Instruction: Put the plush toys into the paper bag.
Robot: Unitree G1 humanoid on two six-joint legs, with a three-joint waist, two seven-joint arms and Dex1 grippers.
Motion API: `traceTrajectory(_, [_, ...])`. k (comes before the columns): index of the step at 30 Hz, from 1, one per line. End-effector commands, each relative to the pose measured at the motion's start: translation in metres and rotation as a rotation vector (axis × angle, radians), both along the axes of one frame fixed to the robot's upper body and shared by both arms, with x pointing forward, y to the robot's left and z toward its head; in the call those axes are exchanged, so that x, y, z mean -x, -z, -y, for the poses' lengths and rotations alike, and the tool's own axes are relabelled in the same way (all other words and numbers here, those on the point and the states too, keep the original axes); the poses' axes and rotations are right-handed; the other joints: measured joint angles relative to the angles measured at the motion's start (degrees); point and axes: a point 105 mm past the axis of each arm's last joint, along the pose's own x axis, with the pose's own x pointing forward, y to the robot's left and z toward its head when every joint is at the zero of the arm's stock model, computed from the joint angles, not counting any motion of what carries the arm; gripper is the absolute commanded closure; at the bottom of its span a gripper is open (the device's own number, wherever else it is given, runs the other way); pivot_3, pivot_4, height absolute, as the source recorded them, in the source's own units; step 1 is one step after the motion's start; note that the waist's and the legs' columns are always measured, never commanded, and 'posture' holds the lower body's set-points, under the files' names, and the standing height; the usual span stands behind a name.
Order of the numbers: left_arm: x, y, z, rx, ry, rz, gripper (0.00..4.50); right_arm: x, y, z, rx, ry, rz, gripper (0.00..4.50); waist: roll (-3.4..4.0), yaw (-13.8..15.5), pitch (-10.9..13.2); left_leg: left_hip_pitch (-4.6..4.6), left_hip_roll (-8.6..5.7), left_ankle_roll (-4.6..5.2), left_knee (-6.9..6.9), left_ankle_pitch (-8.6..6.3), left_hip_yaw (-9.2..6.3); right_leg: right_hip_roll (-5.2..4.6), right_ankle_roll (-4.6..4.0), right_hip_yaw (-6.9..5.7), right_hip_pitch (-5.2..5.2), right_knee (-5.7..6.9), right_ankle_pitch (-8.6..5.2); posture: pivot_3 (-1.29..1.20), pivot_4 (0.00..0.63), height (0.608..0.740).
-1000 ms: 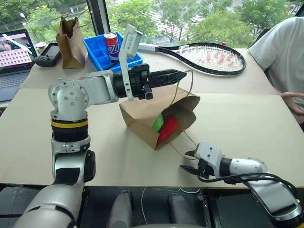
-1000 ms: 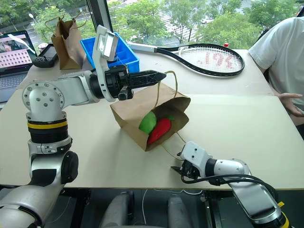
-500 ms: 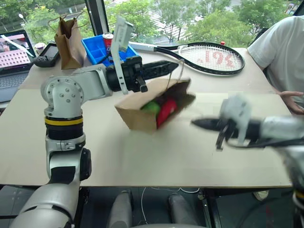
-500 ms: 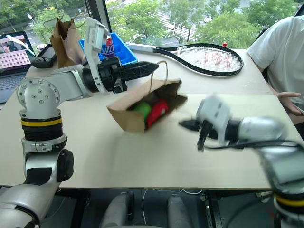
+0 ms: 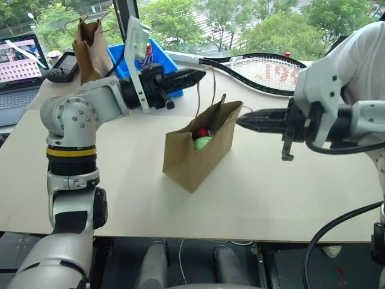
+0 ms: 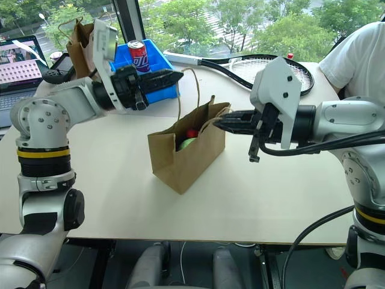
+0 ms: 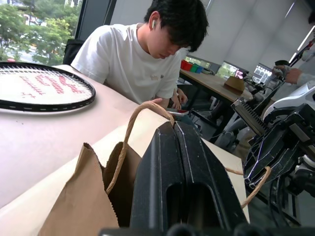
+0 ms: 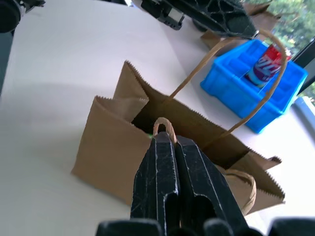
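Note:
The light-brown paper bag stands upright on the table's middle with its mouth open. Inside it lie the plush toys: the light-green ball and, just behind it, the red chili-shaped toy, both mostly hidden by the bag's wall. My left gripper is above the bag's far side, shut on one twine handle. At the bag's right rim, my right gripper is shut on the other twine handle. Only the left gripper's handle is drawn up; the other is slack.
A blue bin with a soda can sits behind the bag, beside a darker, narrower paper bag. A tennis racket lies at the back right. A person sits at the right edge. A laptop stands far left.
My right gripper rose from the table's front edge to the bag's mouth, shut on a handle. The bag went from lying on its side to upright. My left gripper shifted slightly left.

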Motion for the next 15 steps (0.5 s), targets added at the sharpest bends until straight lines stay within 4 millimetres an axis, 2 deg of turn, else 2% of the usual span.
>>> traceTrajectory(1, [0.012,-0.004,0.0,-0.044,0.044,0.059,4.5,0.01,-0.001,0.001,-0.037,0.014,-0.096,4.47,0.0,-0.04,0.0,0.0,0.0,0.0,0.0,0.0,0.0,0.0,0.0,0.0,0.0,0.02,0.0,0.0,0.15,0.74])
traceTrajectory(2, [0.014,-0.002,0.0,-0.053,0.054,0.05,4.5,0.012,-0.001,-0.001,-0.065,0.003,-0.137,4.47,0.0,-0.12,0.0,0.0,0.0,0.0,0.01,0.0,0.0,0.0,0.0,0.0,0.0,0.04,0.0,0.0,0.15,0.74])
traceTrajectory(4, [0.015,-0.002,-0.003,-0.045,0.074,0.025,3.95,0.014,-0.003,-0.002,-0.097,0.002,-0.16,4.5,0.0,-0.19,0.0,0.01,0.0,0.0,0.02,0.0,0.0,0.0,0.0,0.02,-0.01,0.09,0.0,0.0,0.15,0.74])
traceTrajectory(5, [0.016,-0.003,-0.004,-0.038,0.082,0.02,3.77,0.013,-0.004,-0.001,-0.107,0.01,-0.157,4.17,0.0,-0.18,0.0,0.01,0.0,0.0,0.03,0.0,0.0,0.0,0.0,0.02,-0.03,0.14,0.0,0.0,0.15,0.74])
traceTrajectory(7, [0.019,-0.004,-0.008,-0.036,0.099,0.021,3.02,0.012,-0.009,0.001,-0.127,0.028,-0.153,3.64,0.0,-0.16,0.0,0.01,0.0,0.01,0.06,0.0,0.0,0.0,-0.01,0.01,-0.03,0.16,0.0,0.0,0.15,0.74])
traceTrajectory(9, [0.021,-0.007,-0.014,-0.04,0.101,0.028,2.28,0.012,-0.016,0.004,-0.159,0.036,-0.143,2.92,0.0,-0.26,0.0,0.01,0.0,0.01,0.07,0.0,0.0,0.0,-0.01,0.02,-0.04,0.16,0.0,0.0,0.15,0.74])
traceTrajectory(12, [0.022,-0.019,-0.03,-0.023,0.087,0.057,1.25,0.014,-0.041,0.014,-0.253,0.03,-0.115,1.92,0.0,-0.35,0.0,0.02,0.0,0.01,0.05,0.0,0.0,0.0,-0.02,0.02,-0.06,0.17,-0.01,0.0,0.15,0.74])
traceTrajectory(14, [0.02,-0.027,-0.044,-0.009,0.055,0.075,0.36,0.017,-0.055,0.022,-0.312,0.024,-0.11,1.08,0.0,-0.35,0.0,0.01,0.0,0.01,0.05,0.0,-0.01,0.0,-0.02,0.02,-0.07,0.18,-0.02,0.0,0.15,0.74])
traceTrajectory(15, [0.02,-0.03,-0.05,-0.008,0.047,0.084,0.08,0.018,-0.06,0.025,-0.333,0.027,-0.108,0.81,0.0,-0.35,0.0,0.01,0.01,0.01,0.03,0.0,-0.01,0.0,-0.03,0.01,-0.07,0.17,-0.02,0.0,0.15,0.74])
